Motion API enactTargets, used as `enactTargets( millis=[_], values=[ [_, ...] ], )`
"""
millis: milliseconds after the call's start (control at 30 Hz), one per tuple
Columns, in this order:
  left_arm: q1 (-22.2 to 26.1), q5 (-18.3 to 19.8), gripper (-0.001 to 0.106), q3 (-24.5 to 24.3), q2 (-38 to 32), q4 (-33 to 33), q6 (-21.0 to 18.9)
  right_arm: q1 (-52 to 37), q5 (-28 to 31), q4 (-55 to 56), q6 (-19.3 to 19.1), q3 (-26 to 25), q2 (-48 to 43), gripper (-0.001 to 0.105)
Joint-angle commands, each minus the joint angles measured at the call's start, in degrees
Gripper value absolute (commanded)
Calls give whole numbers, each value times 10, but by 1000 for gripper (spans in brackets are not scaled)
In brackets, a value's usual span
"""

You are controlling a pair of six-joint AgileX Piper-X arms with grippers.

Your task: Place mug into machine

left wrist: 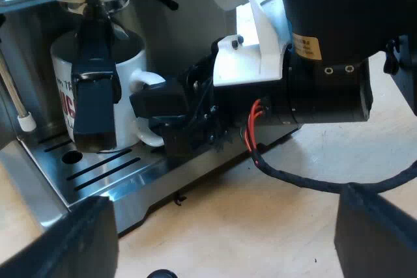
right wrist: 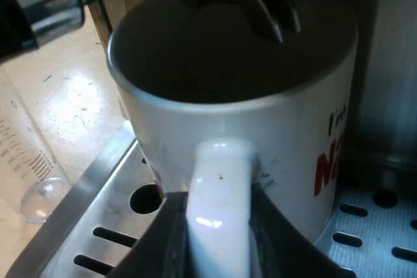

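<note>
A: White mug (left wrist: 130,83) upright on the machine's drip tray (left wrist: 130,180), axis vertical, handle (right wrist: 218,187) toward right gripper (right wrist: 218,245).
B: Clamped on that handle. Jaws of left gripper (left wrist: 221,245) apart, holding nothing. Right wrist view adds a measuring glass (right wrist: 32,161) beside the tray.

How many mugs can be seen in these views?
1. The white mug stands on the machine's drip tray, under the holder. The fingers of the right gripper are shut on its handle. Other mugs may be hidden beyond these views.
</note>
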Motion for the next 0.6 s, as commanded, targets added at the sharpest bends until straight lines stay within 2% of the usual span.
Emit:
enactTargets(
  millis=[33, 67, 167, 233, 333, 400, 600],
  values=[
    [-4, 6, 70, 0, -1, -9, 3, -6, 36, 7, -1, -7, 1, 0],
    [-4, 6, 70, 0, -1, -10, 3, -6, 47, 7, -1, -7, 1, 1],
    [-4, 6, 70, 0, -1, -12, 3, -6, 64, 7, -1, -7, 1, 17],
    [-4, 6, 70, 0, -1, -12, 0, -6, 62, 7, -1, -7, 1, 35],
    [-4, 6, 70, 0, -1, -12, 0, -6, 51, 7, -1, -7, 1, 54],
    [-4, 6, 70, 0, -1, -6, 0, -5, 50, 7, -1, -7, -1, 58],
    [-4, 15, 70, -1, -1, 5, 0, 10, 52, 8, -1, -7, -26, 57]
  ],
)
